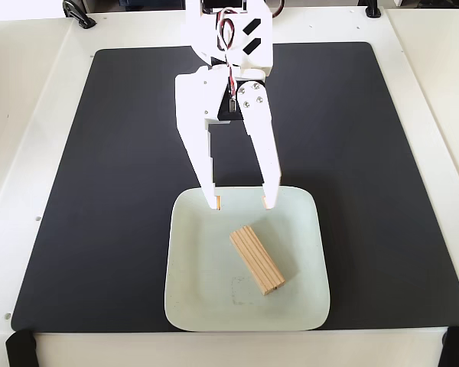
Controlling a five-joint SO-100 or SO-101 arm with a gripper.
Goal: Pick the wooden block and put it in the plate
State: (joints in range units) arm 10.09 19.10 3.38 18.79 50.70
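Nearest the camera in the fixed view, at the front edge of the white counter (46, 46), two black straps sit at the bottom corners, and just beyond them a large black mat (99, 191) covers most of the surface. On the near part of that mat sits the plate (191, 306), pale mint-white and square with rounded corners and a raised rim, a faint square smudge on its floor. Lying flat inside the plate, right of centre, is the wooden block (256, 258), a light-tan bar with lengthwise grooves, set on a diagonal with its far end pointing up-left and its near end down-right. It touches only the plate. Beyond the block and clear of it hangs the pincer (241, 203), its two white fingers pointing toward the camera, their orange-tipped ends over the plate's far rim. The jaws stand moderately apart with an empty gap between them, gripping nothing and touching neither block nor plate as far as can be seen. Farther back the white arm (228, 46) rises toward the counter's rear edge, red and white wires showing at its wrist.
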